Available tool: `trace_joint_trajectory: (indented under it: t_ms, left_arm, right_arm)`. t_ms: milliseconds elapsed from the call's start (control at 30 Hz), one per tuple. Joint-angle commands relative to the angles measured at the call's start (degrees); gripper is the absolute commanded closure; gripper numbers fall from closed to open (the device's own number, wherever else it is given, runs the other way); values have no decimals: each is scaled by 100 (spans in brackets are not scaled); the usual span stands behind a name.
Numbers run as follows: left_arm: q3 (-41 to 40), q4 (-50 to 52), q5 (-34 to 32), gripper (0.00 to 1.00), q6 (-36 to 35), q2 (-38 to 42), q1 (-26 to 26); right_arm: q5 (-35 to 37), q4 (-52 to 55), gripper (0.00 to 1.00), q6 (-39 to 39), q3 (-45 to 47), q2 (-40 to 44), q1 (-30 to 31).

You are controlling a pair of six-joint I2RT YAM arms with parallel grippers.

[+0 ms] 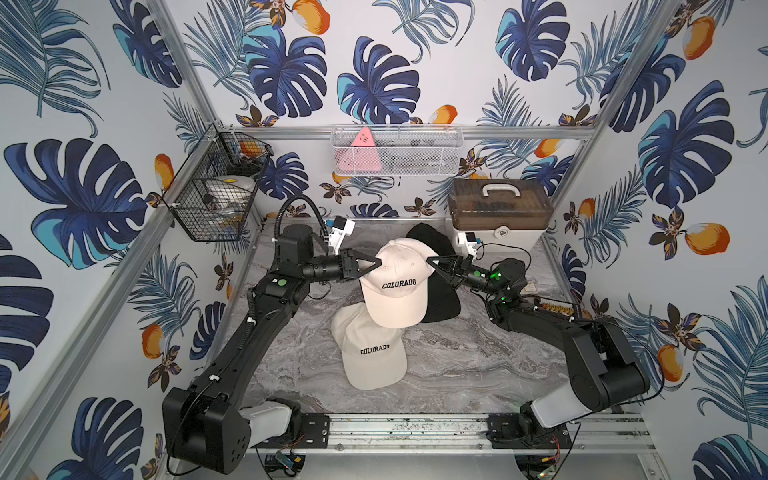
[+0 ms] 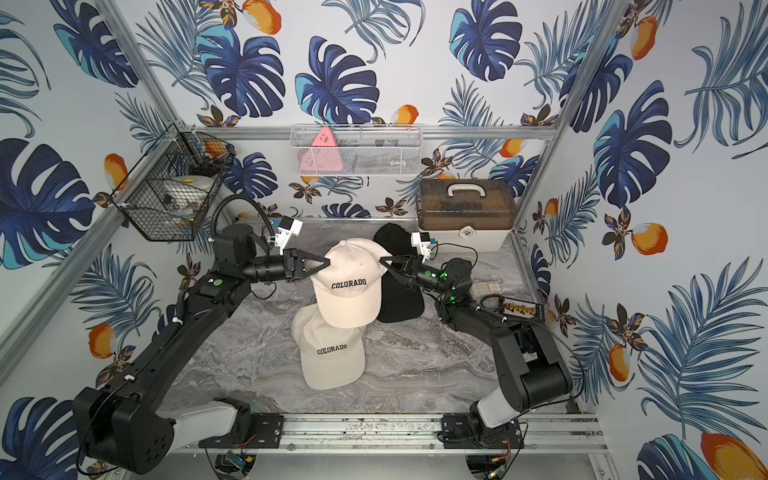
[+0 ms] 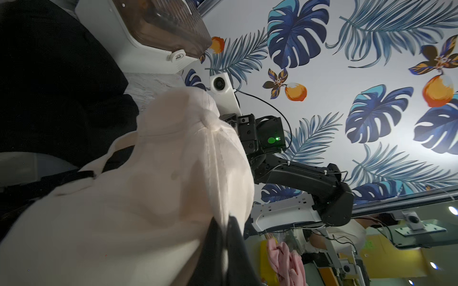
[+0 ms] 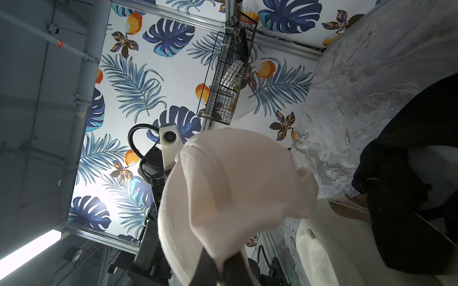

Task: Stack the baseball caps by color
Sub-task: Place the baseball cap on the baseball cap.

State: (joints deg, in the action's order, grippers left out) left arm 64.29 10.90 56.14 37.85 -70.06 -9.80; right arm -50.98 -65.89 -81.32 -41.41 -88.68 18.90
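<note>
The held cream cap (image 1: 395, 278) hangs between my two arms, clear of the table (image 1: 478, 365) as far as I can judge; in both top views its lettering faces up and its brim points to 6 o'clock, so the long axis runs 12 to 6. The left gripper (image 1: 376, 263) bites the crown at 10 o'clock, clamped tight on the fabric; the right gripper (image 1: 430, 261) bites at 2 o'clock, clamped likewise; the wrist views show dark fingers (image 3: 215, 247) pinched on cream cloth, and the same for the right arm's fingers (image 4: 203, 267).

The second cream cap (image 1: 372, 357) lies on the table at 7 o'clock from the held one, brim toward 5 o'clock; the held brim overlaps its crown in the top views, though I cannot tell whether they touch. The coming move turns on this, I judge: the target sits below and a little toward the left arm, the nearer one, with its axis slightly skewed; I'd carry toward 7 o'clock and twist a touch before lowering.

The black caps (image 1: 442, 303) sit at 3 o'clock, partly hidden; I cannot count them; the lidded box (image 1: 498, 208) stands beyond at 1 o'clock.
</note>
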Motion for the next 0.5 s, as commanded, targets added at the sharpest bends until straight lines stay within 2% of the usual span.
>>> trace_joint_trajectory:
  t_ms: [0,167,233,367,467]
  left_arm:
    - [139,1162,-507,100,-1015,189,-4]
    - [-112,1834,-1282,100,-1366,614,-4]
    - [-348,1906,-1439,100,-1393,855,-4]
    - [-877,1970,-1956,100,-1455,1349,-4]
    - [-1263,1980,-2499,100,-1458,1666,-2]
  right_arm:
    - [-30,91,100,169,129,109,76]
    - [139,1072,100,799,199,372,550]
    - [294,1866,100,1347,124,518,841]
    - [871,4125,100,2908,-363,784,1526]
    - [1282,4899,100,3588,-599,781,1871]
